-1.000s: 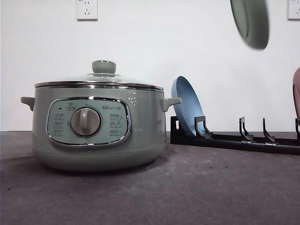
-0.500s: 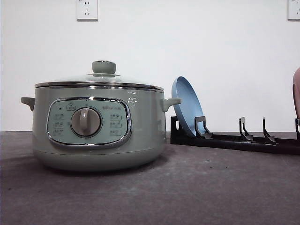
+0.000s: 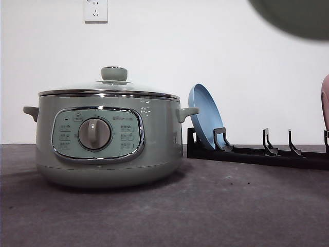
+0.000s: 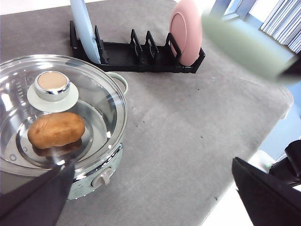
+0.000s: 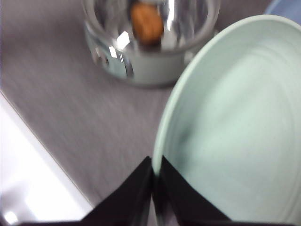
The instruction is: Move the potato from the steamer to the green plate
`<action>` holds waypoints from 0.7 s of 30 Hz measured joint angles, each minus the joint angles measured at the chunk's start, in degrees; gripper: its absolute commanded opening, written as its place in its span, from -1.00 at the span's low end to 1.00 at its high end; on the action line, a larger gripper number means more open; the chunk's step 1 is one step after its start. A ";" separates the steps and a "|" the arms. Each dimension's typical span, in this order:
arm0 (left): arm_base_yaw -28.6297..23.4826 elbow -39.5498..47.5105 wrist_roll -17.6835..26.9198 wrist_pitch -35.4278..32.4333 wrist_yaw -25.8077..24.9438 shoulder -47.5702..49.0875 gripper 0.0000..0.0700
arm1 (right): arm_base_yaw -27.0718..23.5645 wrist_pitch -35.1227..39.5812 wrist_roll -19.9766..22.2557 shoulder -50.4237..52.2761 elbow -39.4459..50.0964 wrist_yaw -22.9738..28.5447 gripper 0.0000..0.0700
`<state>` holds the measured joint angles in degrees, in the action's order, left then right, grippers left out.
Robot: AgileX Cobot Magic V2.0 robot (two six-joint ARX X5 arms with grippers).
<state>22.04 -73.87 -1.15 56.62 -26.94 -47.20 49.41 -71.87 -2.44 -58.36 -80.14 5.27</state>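
Observation:
The sage-green steamer (image 3: pixel 103 139) stands on the table at the left with its glass lid (image 4: pixel 51 92) on. Through the lid I see the orange-brown potato (image 4: pixel 56 129) lying inside, and the right wrist view shows the potato (image 5: pixel 146 21) too. My right gripper (image 5: pixel 154 188) is shut on the rim of the green plate (image 5: pixel 235 132), held in the air. That green plate (image 3: pixel 290 15) is a blur at the top right of the front view. My left gripper (image 4: pixel 153 165) hovers open, high above the steamer and the table beside it.
A black dish rack (image 3: pixel 257 152) stands behind and right of the steamer, holding a blue plate (image 3: pixel 205 121) and a pink plate (image 4: pixel 186 33) upright. The grey table (image 4: pixel 188 122) ends at an edge near the rack's pink-plate end.
The green plate was at the top right of the front view one second ago, left the view, and is back now, blurred and closer. The steamer and rack have not moved.

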 measured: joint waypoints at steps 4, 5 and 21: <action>0.00 0.00 0.00 0.02 0.00 0.00 1.00 | 2.11 4.73 -1.68 -0.01 10.08 1.41 -0.99; 0.00 0.00 0.00 0.02 0.00 0.00 1.00 | 2.48 6.47 -2.24 -0.01 12.64 1.39 -0.99; 0.00 0.00 0.00 0.01 0.00 0.00 1.00 | 6.54 24.71 -7.08 -5.40 36.03 3.14 -0.99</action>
<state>22.04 -73.87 -1.15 56.63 -26.94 -47.20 55.94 -47.15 -9.52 -63.76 -44.11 8.41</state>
